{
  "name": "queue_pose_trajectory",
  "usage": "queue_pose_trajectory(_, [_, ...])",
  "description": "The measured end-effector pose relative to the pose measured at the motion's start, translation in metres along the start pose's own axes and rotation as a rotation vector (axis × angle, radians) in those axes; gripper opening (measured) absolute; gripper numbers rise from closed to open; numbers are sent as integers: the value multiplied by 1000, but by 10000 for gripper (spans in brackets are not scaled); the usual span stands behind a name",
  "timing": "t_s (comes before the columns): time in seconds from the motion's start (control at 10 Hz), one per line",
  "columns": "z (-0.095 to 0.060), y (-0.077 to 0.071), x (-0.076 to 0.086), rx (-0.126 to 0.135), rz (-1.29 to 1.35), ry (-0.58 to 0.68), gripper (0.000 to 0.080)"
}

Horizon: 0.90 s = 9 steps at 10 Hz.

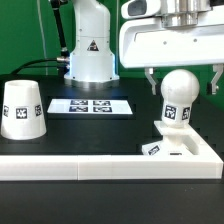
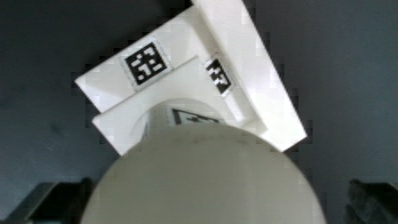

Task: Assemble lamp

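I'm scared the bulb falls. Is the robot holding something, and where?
Nothing is held: the open gripper straddles the bulb without touching it; the bulb stands on the base.

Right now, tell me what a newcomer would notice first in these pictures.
The round bulb stands upright on the square base at the exterior view's right. The open gripper straddles it, fingers clear of both sides. The cone shade stands apart at that view's left.

White bulb [image 1: 178,95] with black-and-white square tag, white tagged shade [image 1: 22,108], white base [image 1: 197,149], black table [image 1: 100,130], green backdrop [image 1: 25,35]
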<state>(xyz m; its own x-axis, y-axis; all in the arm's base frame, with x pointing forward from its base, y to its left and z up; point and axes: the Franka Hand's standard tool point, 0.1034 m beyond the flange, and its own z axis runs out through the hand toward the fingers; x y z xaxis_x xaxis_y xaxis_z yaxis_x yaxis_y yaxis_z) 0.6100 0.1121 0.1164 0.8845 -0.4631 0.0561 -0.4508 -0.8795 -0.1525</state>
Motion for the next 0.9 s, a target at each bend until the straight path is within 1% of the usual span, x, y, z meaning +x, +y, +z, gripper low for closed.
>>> queue_pose_trajectory(0.2, [0,0,0,-3,-156,3,699])
queue_pose_trajectory(0.4, [-2,-4,3,-16,-431,30,699])
queue_pose_trajectory(0.6, [-3,-5,3,-24,-624,31,699])
queue_pose_trajectory(0.9, [-2,-2,5,-32,-812,29,699])
